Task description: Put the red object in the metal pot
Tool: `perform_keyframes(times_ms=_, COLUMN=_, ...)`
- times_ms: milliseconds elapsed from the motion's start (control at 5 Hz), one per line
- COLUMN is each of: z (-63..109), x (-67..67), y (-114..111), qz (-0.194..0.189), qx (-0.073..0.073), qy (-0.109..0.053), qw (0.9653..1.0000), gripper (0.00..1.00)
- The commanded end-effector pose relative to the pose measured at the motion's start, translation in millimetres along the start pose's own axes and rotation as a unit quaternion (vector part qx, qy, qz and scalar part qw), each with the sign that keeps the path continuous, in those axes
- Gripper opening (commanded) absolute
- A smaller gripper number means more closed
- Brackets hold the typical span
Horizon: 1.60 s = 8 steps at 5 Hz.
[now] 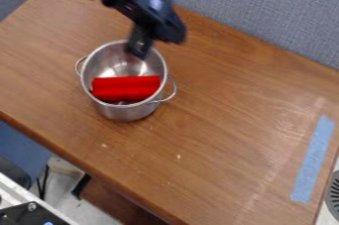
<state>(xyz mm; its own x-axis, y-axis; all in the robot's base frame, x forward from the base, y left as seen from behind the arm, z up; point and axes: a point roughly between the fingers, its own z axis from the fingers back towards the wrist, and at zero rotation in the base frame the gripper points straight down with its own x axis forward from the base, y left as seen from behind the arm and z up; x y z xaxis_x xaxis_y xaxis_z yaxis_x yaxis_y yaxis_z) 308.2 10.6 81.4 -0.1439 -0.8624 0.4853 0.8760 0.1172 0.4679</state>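
Observation:
The metal pot point(95, 98) stands on the left half of the wooden table, shiny, with small side handles. The red object point(129, 87) lies inside it, a rectangular block lying across the near half of the pot. My gripper point(137, 50) reaches down from the upper left, its dark fingers held together just over the pot's far rim, above and behind the red piece. Nothing shows between the fingers. Whether the tips touch the rim is not clear.
A strip of blue tape point(312, 158) lies near the table's right edge. The wooden table point(225, 120) ends close in front of the pot. A grey-blue wall point(284, 11) runs behind. Cables lie on the floor point(27, 199) at bottom left.

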Motion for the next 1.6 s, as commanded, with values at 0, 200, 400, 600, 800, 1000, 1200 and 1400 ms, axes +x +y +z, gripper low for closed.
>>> perform_keyframes(times_ms=0, z=-9.9, x=30.4, y=2.7, qz=-0.034, qx=0.01, qy=-0.007, qw=0.9993, gripper=1.0)
perform_keyframes(times_ms=200, z=-22.6, x=54.5, y=-4.5, qz=-0.046, qx=0.006, qy=-0.014, qw=0.9988, gripper=1.0)
perform_keyframes(times_ms=400, z=-17.2, x=67.8, y=-18.3, qz=-0.031, qx=0.02, qy=-0.002, qw=0.9993, gripper=0.0)
perform_keyframes(times_ms=600, z=-1.9, x=71.9, y=-32.1, qz=-0.006, qx=0.043, qy=0.009, qw=0.999, gripper=0.0)
perform_keyframes(times_ms=800, z=10.1, x=74.1, y=-46.0, qz=0.024, qx=0.058, qy=0.017, qw=0.9979, gripper=1.0)
perform_keyframes(times_ms=1000, z=4.2, x=58.6, y=-52.3, qz=0.052, qx=0.079, qy=0.027, qw=0.9952, gripper=1.0)
perform_keyframes(times_ms=1200, z=-2.7, x=43.1, y=-59.5, qz=0.08, qx=0.103, qy=0.028, qw=0.9911, gripper=1.0)
perform_keyframes(times_ms=1400, z=-11.1, x=45.4, y=-40.2, qz=0.088, qx=0.117, qy=0.024, qw=0.9889, gripper=1.0)
